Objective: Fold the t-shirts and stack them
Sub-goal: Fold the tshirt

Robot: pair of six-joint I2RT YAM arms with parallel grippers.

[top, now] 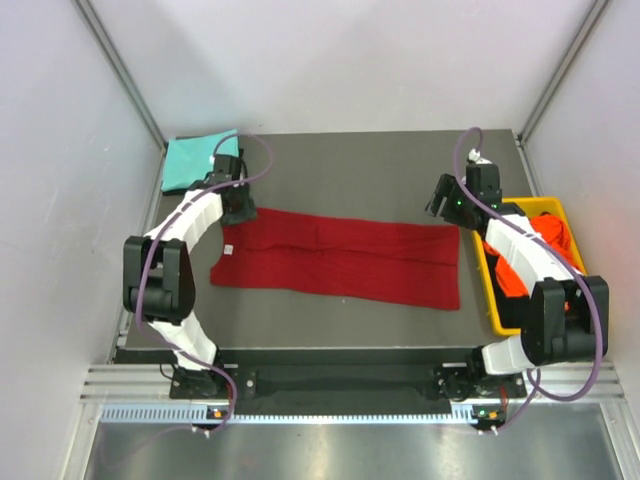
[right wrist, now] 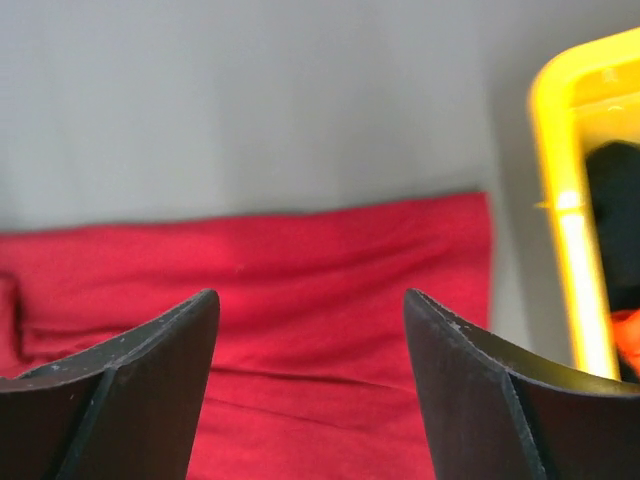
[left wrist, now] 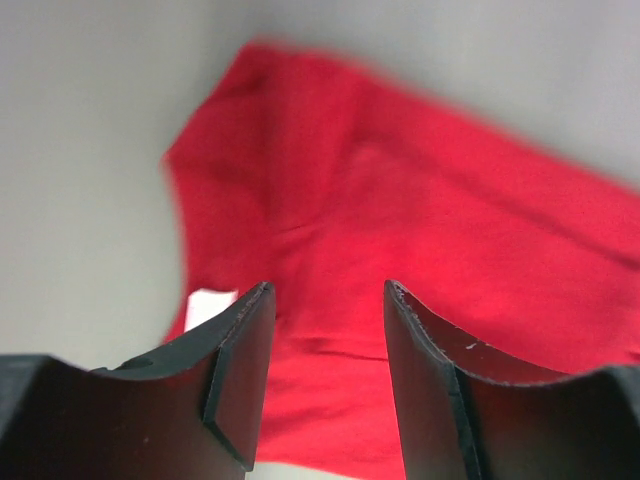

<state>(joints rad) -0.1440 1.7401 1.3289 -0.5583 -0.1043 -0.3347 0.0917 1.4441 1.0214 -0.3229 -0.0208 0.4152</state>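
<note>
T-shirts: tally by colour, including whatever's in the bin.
dark red t-shirt: 1, spread on the table
teal t-shirt: 1, far left corner
orange t-shirt: 1, in the yellow bin
black t-shirt: 1, in the bin, only partly seen from the right wrist
Total: 4

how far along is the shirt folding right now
Done: the teal shirt lies folded at the far left corner. In hand: the dark red shirt is folded into a long strip, left gripper and right gripper open near its ends. Left: the orange shirt and black shirt sit in the yellow bin.
</note>
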